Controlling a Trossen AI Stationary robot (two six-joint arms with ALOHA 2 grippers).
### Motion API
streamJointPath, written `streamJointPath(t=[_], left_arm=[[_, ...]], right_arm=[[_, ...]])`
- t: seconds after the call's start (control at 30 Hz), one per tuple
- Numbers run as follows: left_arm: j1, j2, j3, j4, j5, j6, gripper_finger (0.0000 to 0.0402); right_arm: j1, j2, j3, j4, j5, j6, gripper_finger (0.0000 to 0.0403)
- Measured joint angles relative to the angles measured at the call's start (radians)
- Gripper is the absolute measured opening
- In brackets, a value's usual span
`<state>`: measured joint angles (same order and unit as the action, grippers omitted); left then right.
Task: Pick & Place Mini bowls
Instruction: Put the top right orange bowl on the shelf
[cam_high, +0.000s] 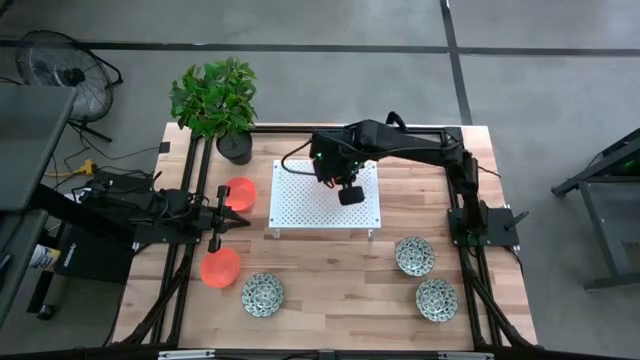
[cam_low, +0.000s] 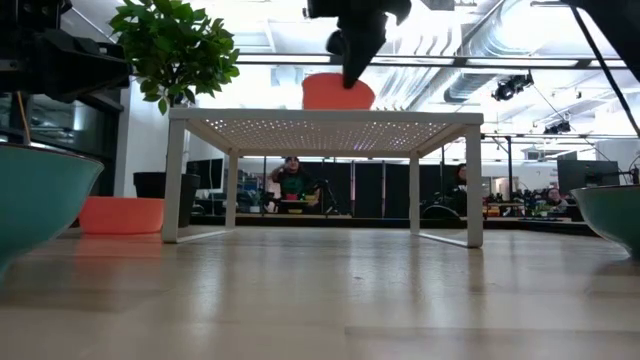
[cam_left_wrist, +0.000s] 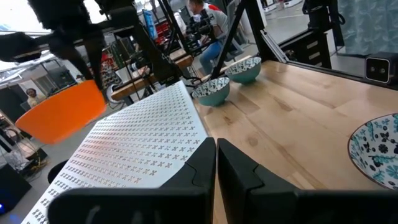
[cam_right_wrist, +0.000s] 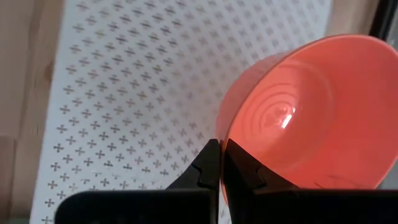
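My right gripper (cam_right_wrist: 219, 152) reaches over the white perforated platform (cam_high: 300, 205) at the table's middle and is shut on an orange mini bowl (cam_right_wrist: 298, 106). That bowl also shows in the low view (cam_low: 338, 92); in the high view the arm hides it. Two more orange bowls (cam_high: 238, 193) (cam_high: 220, 267) rest on the table at the left. Three speckled bowls (cam_high: 262, 293) (cam_high: 413, 255) (cam_high: 436, 298) stand along the near side. My left gripper (cam_left_wrist: 216, 158) waits shut and level at the table's left, beside the platform. My right gripper pinches the orange bowl's rim (cam_right_wrist: 225, 134) between its two fingers, one on the inside wall and one on the outside. The fingers come steeply from above. The bowl hangs tilted to one side of the fingers (cam_left_wrist: 62, 112), over the platform's top.
A potted plant (cam_high: 215, 100) stands at the table's far left corner. The platform stands on thin legs (cam_low: 172, 180) with free room beneath. Bare wood lies between the platform and the near bowls. People sit in the room beyond the table.
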<state>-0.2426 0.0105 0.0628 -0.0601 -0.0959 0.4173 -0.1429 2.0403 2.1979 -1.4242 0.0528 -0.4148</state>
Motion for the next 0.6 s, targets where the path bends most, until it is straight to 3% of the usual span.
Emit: streamJointPath(t=[0.3,0.6], left_arm=[[0.000,0.000,0.000,-0.003,0.000,0.000,0.0009],[0.000,0.000,0.000,-0.003,-0.001,0.000,0.0009]], right_arm=[[0.046,0.002,-0.002,0.132,-0.037,-0.205,0.0000],[0.067,0.031,-0.002,0.207,-0.045,-0.300,0.0000]])
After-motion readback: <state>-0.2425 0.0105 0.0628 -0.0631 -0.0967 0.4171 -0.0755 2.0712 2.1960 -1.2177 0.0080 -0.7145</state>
